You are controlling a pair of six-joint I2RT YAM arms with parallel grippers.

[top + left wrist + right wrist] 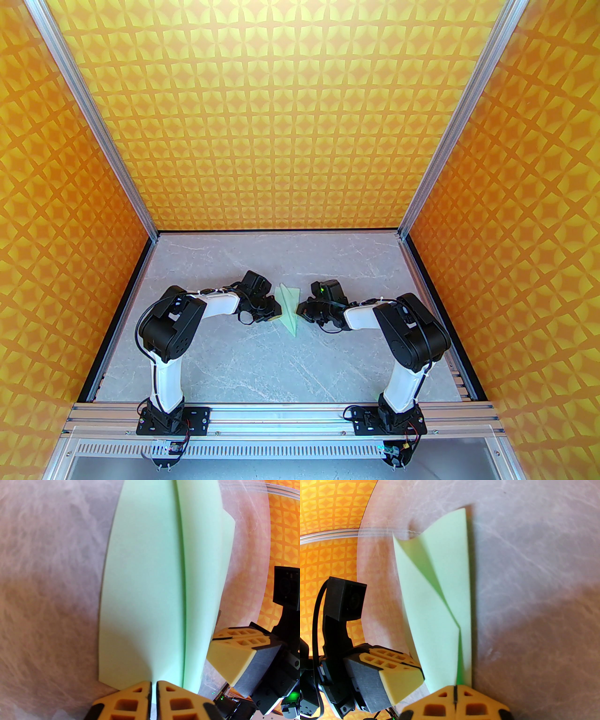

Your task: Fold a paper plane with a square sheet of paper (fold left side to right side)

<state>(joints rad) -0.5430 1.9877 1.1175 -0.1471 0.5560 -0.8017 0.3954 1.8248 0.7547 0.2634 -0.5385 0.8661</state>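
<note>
Grey marbled tabletop (234,365). Paper plane (288,307): judged featherlight, floppy; best held along creases. Left gripper (153,686), right gripper (455,689) flanking, jaws pinching it.

No text can be read for certain. One short line of white characters (219,696) stands on a black housing (230,706), low and to the right of the paper plane (145,585). It is tilted and too small to make out.
</note>
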